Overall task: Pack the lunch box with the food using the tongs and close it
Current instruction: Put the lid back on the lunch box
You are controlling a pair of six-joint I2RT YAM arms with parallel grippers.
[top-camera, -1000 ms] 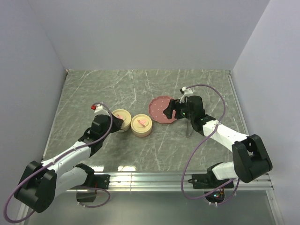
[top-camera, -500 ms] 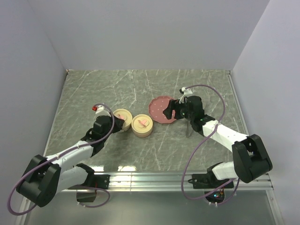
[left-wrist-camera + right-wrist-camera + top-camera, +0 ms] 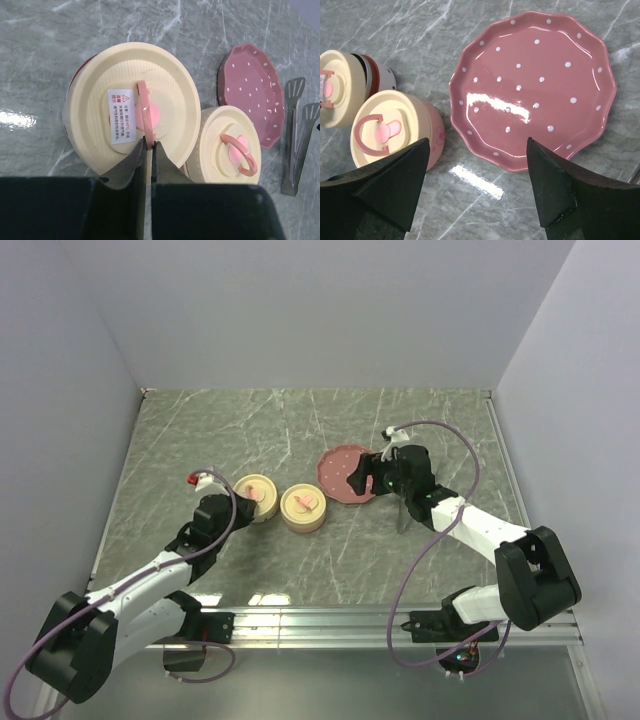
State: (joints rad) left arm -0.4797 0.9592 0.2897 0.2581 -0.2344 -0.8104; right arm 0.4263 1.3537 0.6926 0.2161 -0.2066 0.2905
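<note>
Closing step, I judge: the left tub (image 3: pixel 130 100) and right tub (image 3: pixel 227 150) of the lunch box both wear lids, and no food shows. My left gripper (image 3: pixel 149 146) is pinched shut on the left tub's pink lid handle. My right gripper (image 3: pixel 478 145) gapes above the bare plate (image 3: pixel 530 85), with the tongs (image 3: pixel 296 135) lying right of it. Next, press both lids snug.

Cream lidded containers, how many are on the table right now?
2. The left container sits just ahead of the left gripper; the right container stands beside it, nearer the pink plate. No others appear hidden.
</note>
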